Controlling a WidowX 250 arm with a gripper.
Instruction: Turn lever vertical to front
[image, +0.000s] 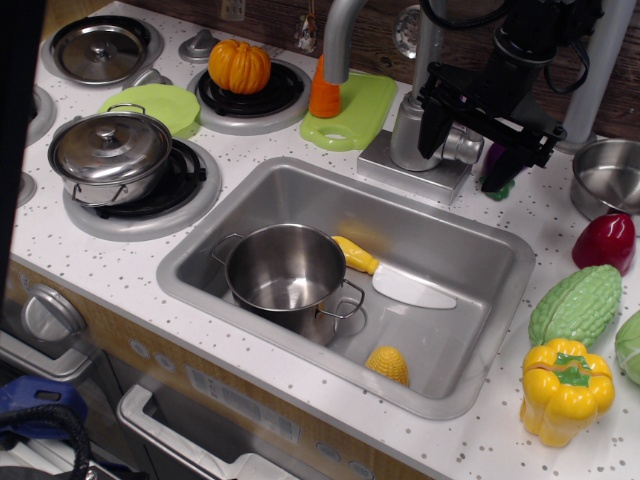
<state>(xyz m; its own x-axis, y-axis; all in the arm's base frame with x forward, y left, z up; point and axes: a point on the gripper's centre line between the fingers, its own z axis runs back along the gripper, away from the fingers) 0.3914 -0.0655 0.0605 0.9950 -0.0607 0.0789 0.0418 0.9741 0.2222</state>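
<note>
The black gripper (462, 140) hangs over the tap base at about one o'clock from the sink (500, 262), its two dark jaws pointing down, one in front of the right side of the tap body and one further right near a purple thing, so they stand spread apart and clasp nothing that I can see. The lever (463, 146) is a short silver stub sticking out to the right of the thick tap body (410, 135), low between the jaws; the gripper's crossbar covers its upper side, so its exact tilt is hard to judge and I cannot tell whether either jaw touches it. The curved spout (338, 35) runs out of the top of the frame, as does the arm above the gripper. The purple thing (497, 165) just beside the right jaw is mostly hidden behind it. In the sink sit an open steel pot (286, 268), a yellow-handled toy knife (392, 277) at three o'clock from the pot with its handle end touching the rim, and a corn cob (388, 364) near the front wall. On the desk (120, 262) at nine o'clock a lidded pot (110, 150) rests on a burner, and a pumpkin (239, 66) sits on the burner behind. At the right edge a yellow pepper (565, 388), a green gourd (575, 305) and a red vegetable (604, 241) lie close together; another green item and a steel bowl (606, 177) are cut off by the frame
</note>
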